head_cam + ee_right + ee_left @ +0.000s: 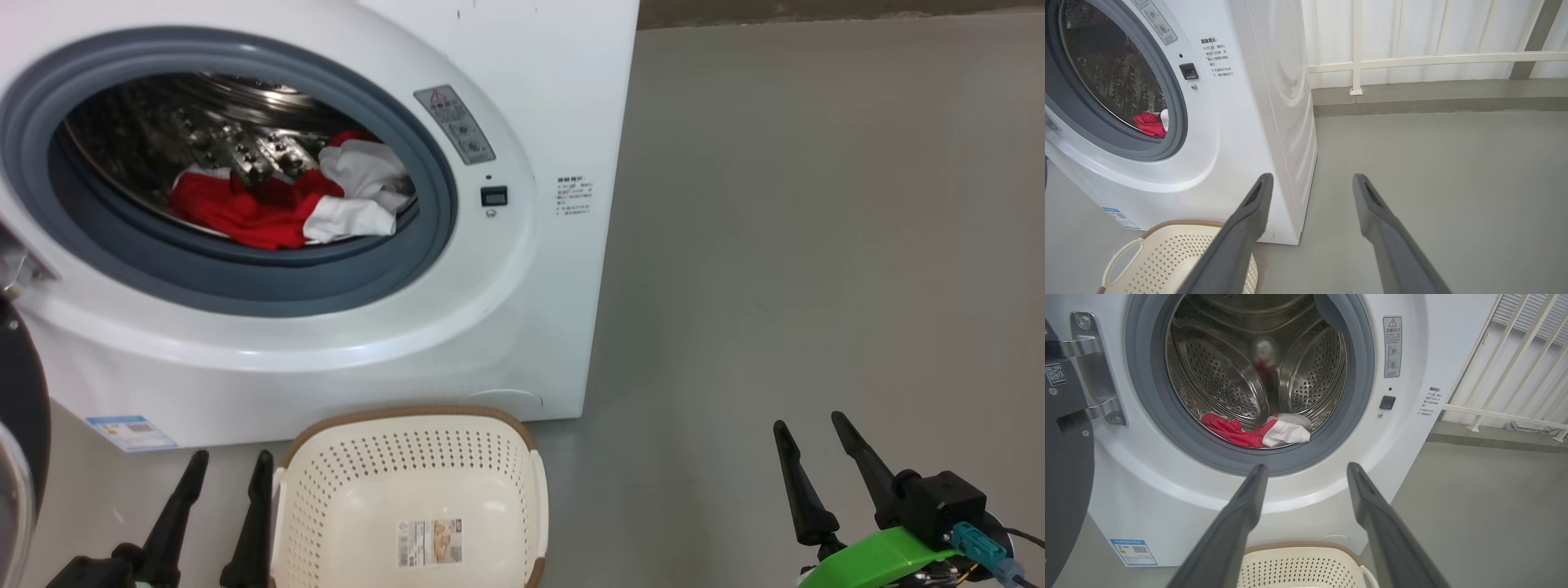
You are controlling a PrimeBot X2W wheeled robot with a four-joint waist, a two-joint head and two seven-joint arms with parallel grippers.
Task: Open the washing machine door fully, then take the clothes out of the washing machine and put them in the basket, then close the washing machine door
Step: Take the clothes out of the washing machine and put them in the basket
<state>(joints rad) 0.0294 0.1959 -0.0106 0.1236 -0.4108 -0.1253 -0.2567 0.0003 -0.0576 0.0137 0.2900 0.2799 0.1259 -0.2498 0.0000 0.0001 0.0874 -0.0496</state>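
my left gripper (pixel 231 457) and right gripper (pixel 810 425) hang wide open and empty, flanking the empty cream-white perforated plastic basket (pixel 367 474). beyond, the big white washing machine (pixel 531 286) has its black-rimmed round door (pixel 20 408) swung open. the red-and-white fabric clothes (pixel 261 212) lie in its drum, so i reckon unloading and closing remain.

Head view: high, looking forward and down on the front of the washing machine (pixel 506 327) and the basket (pixel 392 465) just before it. Left wrist view: low, near, facing squarely into the drum (pixel 1224 379). Right wrist view: low, angled across the machine's right corner. All share the drum mouth and basket.
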